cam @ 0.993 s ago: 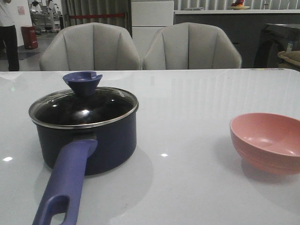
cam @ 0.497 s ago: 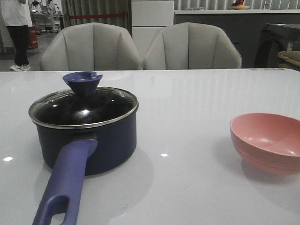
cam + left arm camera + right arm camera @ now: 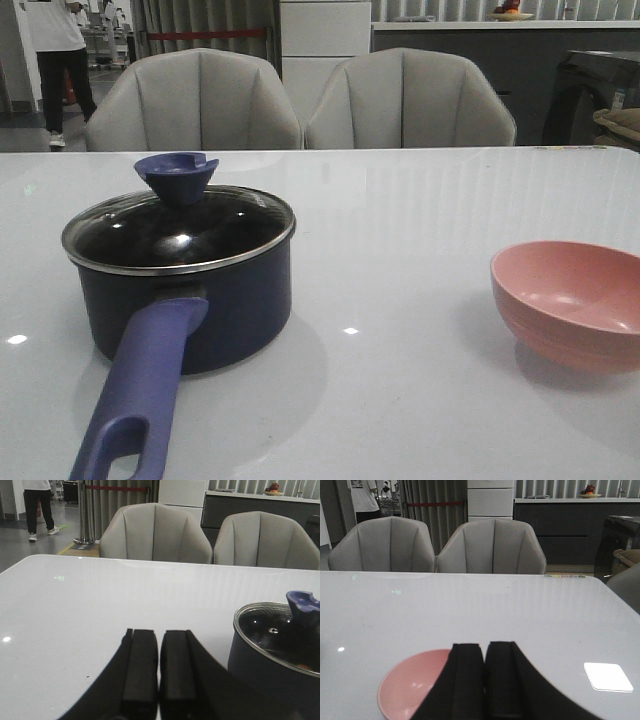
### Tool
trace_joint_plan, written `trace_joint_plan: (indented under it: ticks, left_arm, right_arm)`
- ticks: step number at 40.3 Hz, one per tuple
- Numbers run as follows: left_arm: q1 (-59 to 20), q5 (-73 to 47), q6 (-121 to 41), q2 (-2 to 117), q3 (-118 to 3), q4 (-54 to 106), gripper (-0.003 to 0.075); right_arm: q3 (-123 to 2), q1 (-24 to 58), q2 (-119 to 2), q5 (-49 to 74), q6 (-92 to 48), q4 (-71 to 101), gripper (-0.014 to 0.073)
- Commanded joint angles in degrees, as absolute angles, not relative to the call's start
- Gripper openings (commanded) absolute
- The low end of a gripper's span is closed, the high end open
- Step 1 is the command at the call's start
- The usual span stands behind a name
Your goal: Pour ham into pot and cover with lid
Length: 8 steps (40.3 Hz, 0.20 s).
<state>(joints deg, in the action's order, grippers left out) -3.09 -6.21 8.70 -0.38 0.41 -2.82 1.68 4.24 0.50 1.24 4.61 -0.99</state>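
Here, you see the pot (image 3: 185, 290) on the table (image 3: 420, 260) with the lid (image 3: 178, 228) seated on it, handle (image 3: 140, 390) pointing toward the robot. Your left gripper (image 3: 159, 672) has its fingers pressed together, empty, with the pot just beside it. Your right gripper (image 3: 485, 680) is likewise closed on nothing, with the pink bowl (image 3: 412, 685) close beneath it. Only the wrist views show the grippers; the front view shows neither, but has pot and bowl well apart. Ham cannot be made out.
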Motion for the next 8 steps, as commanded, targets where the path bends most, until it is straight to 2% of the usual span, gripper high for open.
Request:
trace_joint_plan:
  ticks: [1,8]
  left_arm:
    - [-3.0,-1.4,9.4,-1.5,2.1,-2.6,0.0122]
    - [-3.0,-1.4,9.4,-1.5,2.1,-2.6,0.0122]
  right_arm:
    - [2.1,3.9,1.6,-3.5,4.6,-1.8,0.0136]
    - [2.1,3.9,1.6,-3.5,4.6,-1.8,0.0136]
